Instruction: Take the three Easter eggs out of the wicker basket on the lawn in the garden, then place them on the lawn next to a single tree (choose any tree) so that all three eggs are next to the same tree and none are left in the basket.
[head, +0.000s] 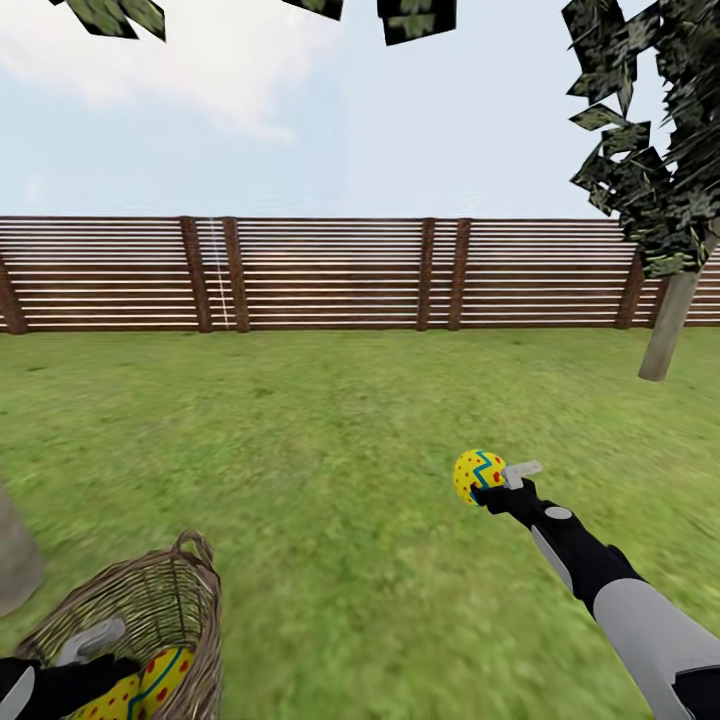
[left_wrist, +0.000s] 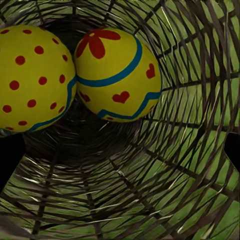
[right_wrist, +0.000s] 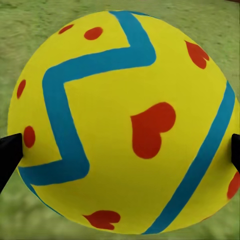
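Our right gripper (head: 492, 487) is clamped on one Easter egg (head: 478, 474), held out above the lawn (head: 330, 440) short of the tree (head: 668, 325). Our left gripper (head: 95, 655) sits down inside the wicker basket (head: 170, 590) beside two eggs (left_wrist: 117, 75); we cannot tell how its fingers stand

A brown horizontal-slat wooden fence (head: 340, 273) spans the far edge of the grass, braced by paired upright posts (head: 441, 272). A thin pale line (head: 217, 272) runs down one panel toward the left. Above the fence: pale blue sky with white cloud (head: 150, 60) at upper left. A grey rounded object (head: 17, 555), cut off by the frame, stands at the left edge.
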